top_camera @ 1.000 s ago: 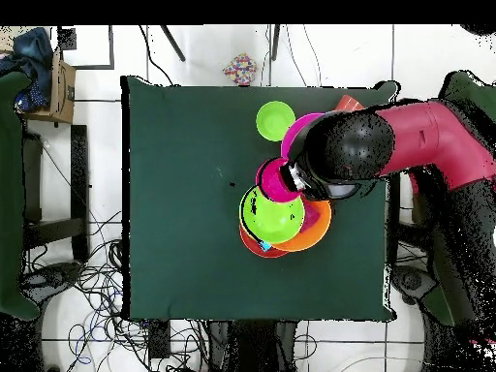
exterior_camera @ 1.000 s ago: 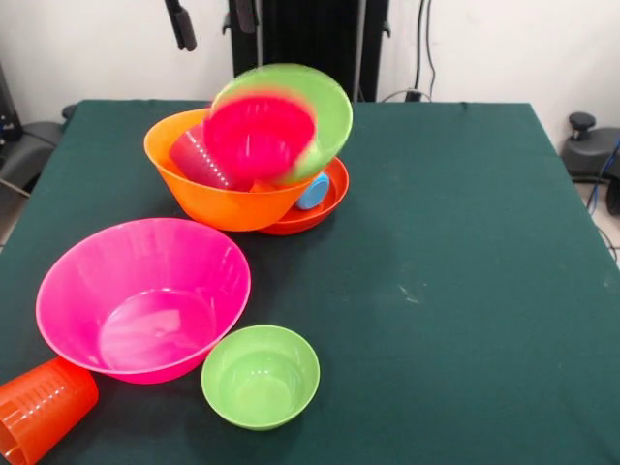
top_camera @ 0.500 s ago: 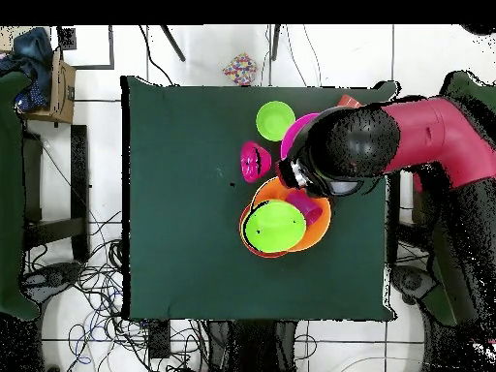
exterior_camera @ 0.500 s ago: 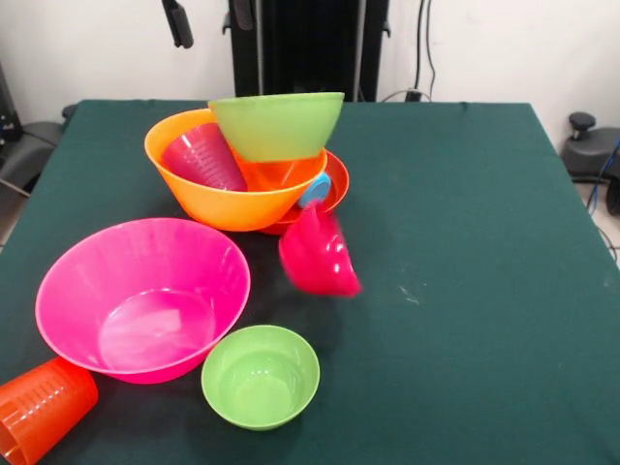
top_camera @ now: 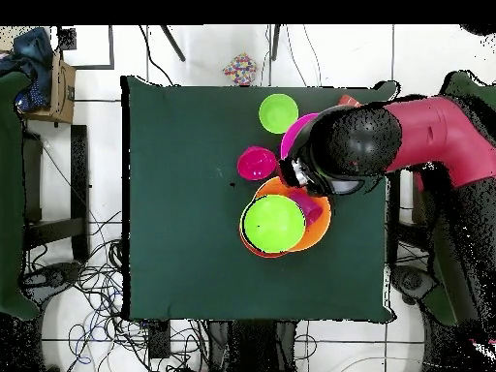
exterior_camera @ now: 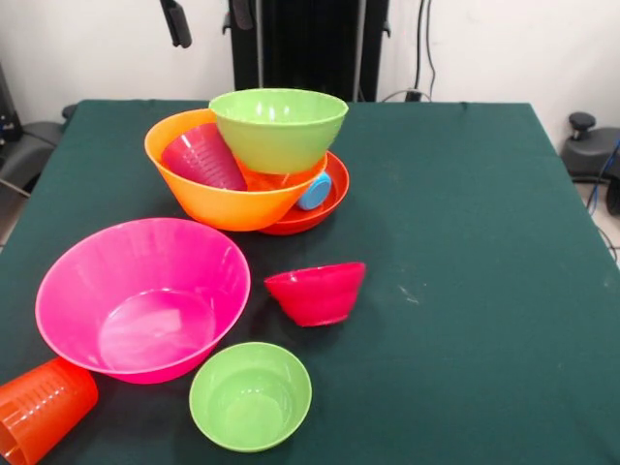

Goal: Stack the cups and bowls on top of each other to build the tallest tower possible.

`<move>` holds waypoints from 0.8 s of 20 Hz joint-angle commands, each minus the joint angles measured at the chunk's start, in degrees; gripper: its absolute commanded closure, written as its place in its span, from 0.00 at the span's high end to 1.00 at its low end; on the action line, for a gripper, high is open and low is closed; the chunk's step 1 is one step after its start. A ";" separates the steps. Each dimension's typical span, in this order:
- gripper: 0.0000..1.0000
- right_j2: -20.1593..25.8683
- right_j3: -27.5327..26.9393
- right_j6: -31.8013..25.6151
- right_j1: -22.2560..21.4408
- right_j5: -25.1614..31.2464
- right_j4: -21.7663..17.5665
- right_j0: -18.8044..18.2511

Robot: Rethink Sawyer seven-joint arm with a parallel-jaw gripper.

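The tower stands in the table's far half, slightly left of centre: a shallow red-orange bowl (exterior_camera: pixel 332 197) underneath, the large orange bowl (exterior_camera: pixel 208 199) on it, and the medium lime green bowl (exterior_camera: pixel 279 127) tilted on top. A purple cup (exterior_camera: pixel 203 157) leans inside the orange bowl, and a blue cup (exterior_camera: pixel 313 192) lies against the base. The small crimson bowl (exterior_camera: pixel 318 292) sits tilted on the cloth, apart from the tower. My gripper (exterior_camera: pixel 210 21) hangs open and empty at the top edge, well above the tower. From overhead the arm (top_camera: pixel 387 145) hides the gripper.
The large pink bowl (exterior_camera: pixel 143 295) sits near left, with the small lime green bowl (exterior_camera: pixel 251 395) in front of it. An orange cup (exterior_camera: pixel 41 411) lies on its side at the near left corner. From overhead, the pink bowl (top_camera: pixel 294 136) is half under the arm.
The crimson bowl slid off the tower top, tumbled down and landed tilted on the table. The medium green bowl tipped back past level. The small lime green bowl shifted slightly.
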 commanded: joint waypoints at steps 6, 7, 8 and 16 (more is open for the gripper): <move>1.00 -4.96 -8.89 -10.27 9.06 -4.82 -2.43 6.35; 1.00 -5.85 -10.68 -9.26 11.46 -5.51 -2.47 7.51; 1.00 -6.86 -12.79 -8.93 13.61 -5.25 -2.75 8.91; 1.00 -13.99 -20.91 2.58 19.45 -9.89 -5.54 17.23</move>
